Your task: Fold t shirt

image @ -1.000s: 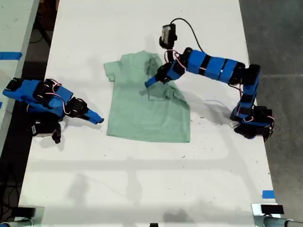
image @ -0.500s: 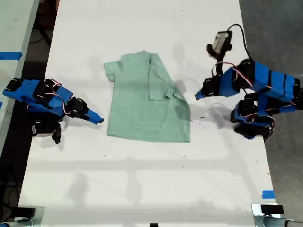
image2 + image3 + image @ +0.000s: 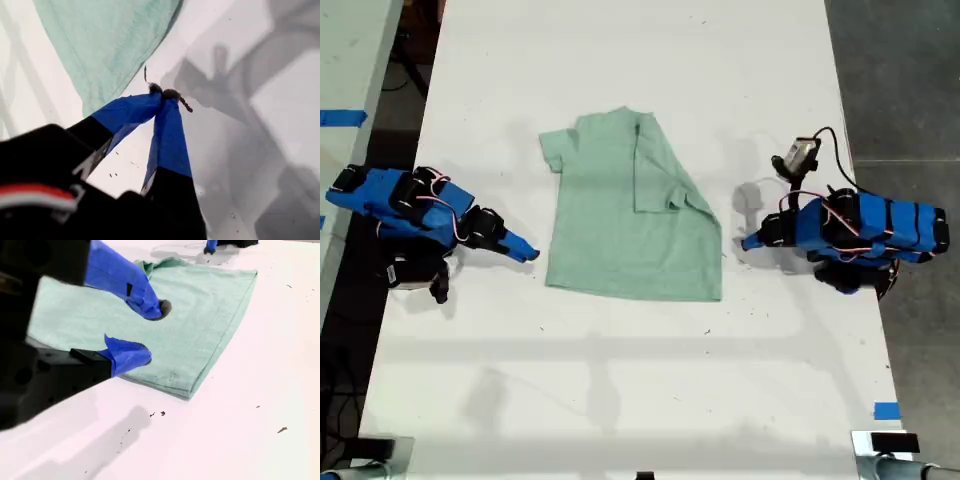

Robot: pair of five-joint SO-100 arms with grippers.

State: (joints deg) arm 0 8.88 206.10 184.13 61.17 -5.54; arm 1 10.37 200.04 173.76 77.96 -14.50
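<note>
The pale mint-green t shirt (image 3: 610, 230) lies flat mid-table, its side on the exterior view's right folded inward with the sleeve on top. My first gripper (image 3: 748, 242) rests low on the table just off the shirt's edge on the exterior view's right, shut with nothing held; its wrist view shows the closed tips (image 3: 162, 97) near a corner of the shirt (image 3: 105, 45). My second gripper (image 3: 527, 254) sits on the exterior view's left beside the hem corner, open, its jaws apart (image 3: 151, 332) in front of the shirt (image 3: 200, 315). The first gripper's tip (image 3: 211, 246) shows beyond the cloth.
The white table (image 3: 620, 380) extends well around the shirt. Blue tape marks (image 3: 886, 410) sit near its edge on the exterior view's right. A second tabletop (image 3: 345, 90) borders the exterior view's left, and dark floor (image 3: 910, 80) the right. A black cable (image 3: 825, 140) loops above the first arm.
My first gripper left the folded part of the shirt, swung back toward the exterior view's right and came down to the table. The fold stays in place. The second arm has not moved.
</note>
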